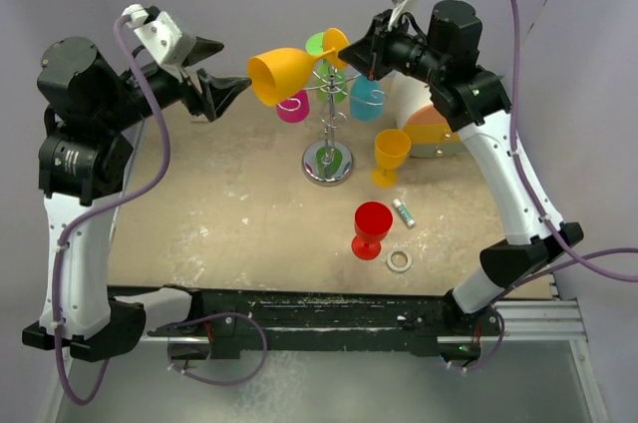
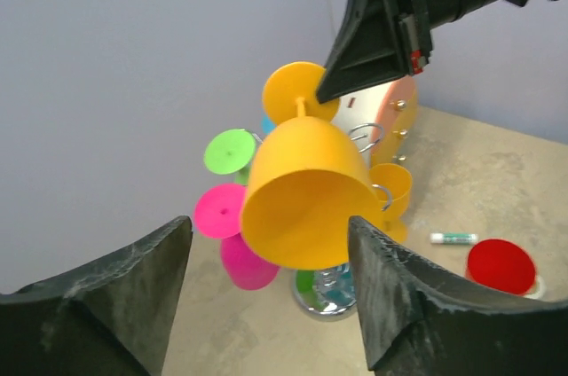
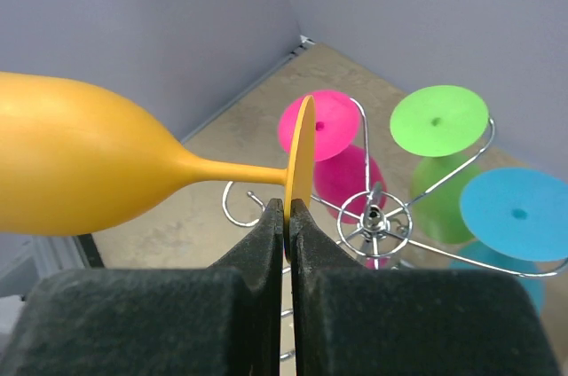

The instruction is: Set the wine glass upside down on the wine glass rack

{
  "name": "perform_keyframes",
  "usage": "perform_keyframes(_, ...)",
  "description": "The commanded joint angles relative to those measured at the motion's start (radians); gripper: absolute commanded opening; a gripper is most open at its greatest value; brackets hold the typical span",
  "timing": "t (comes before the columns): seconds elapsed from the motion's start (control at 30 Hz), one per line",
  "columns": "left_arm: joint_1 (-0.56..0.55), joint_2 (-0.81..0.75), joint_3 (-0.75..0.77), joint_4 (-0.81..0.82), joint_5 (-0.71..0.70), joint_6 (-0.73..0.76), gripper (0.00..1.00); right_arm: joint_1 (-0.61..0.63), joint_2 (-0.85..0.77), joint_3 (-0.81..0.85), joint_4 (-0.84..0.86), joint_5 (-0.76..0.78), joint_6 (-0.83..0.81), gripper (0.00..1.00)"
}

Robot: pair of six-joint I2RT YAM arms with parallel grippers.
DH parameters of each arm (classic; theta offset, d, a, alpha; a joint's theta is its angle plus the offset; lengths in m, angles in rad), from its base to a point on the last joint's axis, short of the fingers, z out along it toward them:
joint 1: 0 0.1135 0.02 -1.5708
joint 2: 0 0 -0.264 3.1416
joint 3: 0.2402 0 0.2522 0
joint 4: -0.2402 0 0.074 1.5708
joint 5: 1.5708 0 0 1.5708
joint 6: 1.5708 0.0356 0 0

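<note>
My right gripper (image 1: 351, 52) is shut on the round foot of an orange wine glass (image 1: 281, 75) and holds it sideways in the air, bowl pointing left, beside the top of the chrome wine glass rack (image 1: 328, 161). In the right wrist view the gripper (image 3: 287, 207) pinches the foot edge-on, and the orange glass (image 3: 80, 168) stretches left. Pink (image 1: 293, 106), green (image 1: 321, 45) and blue (image 1: 367, 98) glasses hang upside down on the rack. My left gripper (image 1: 227, 69) is open and empty just left of the bowl; in its view the gripper (image 2: 271, 243) frames the glass (image 2: 306, 191).
A second orange glass (image 1: 391, 156) and a red glass (image 1: 372, 228) stand upright on the table right of the rack. A small white tube (image 1: 403, 211) and a white ring (image 1: 400, 260) lie near them. A round white-and-orange box (image 1: 427, 124) stands at the back right.
</note>
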Motion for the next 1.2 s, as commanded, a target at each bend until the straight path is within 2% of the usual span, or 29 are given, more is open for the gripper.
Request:
perform_keyframes(0.0,0.014,-0.041,0.006,-0.025,-0.132,0.097,0.78,-0.005,-0.046,0.060,-0.030,0.066,-0.195,0.00)
perform_keyframes(0.2,0.024,-0.054,0.025,-0.022,-0.359,0.119,0.91,-0.001,-0.088,0.038,-0.052,0.037,-0.446,0.00)
perform_keyframes(0.33,0.032,-0.059,0.010,-0.007,-0.438,0.119,1.00,0.031,-0.091,0.062,-0.129,-0.021,-0.595,0.00)
perform_keyframes(0.47,0.037,-0.058,0.003,-0.006,-0.459,0.123,0.99,0.117,-0.079,0.093,-0.241,0.007,-0.781,0.00)
perform_keyframes(0.8,0.058,-0.058,-0.023,0.016,-0.471,0.109,0.99,0.264,-0.011,0.120,-0.338,0.166,-1.033,0.00)
perform_keyframes(1.17,0.079,-0.051,-0.063,0.037,-0.483,0.114,0.99,0.384,0.042,0.023,-0.229,0.509,-1.141,0.00)
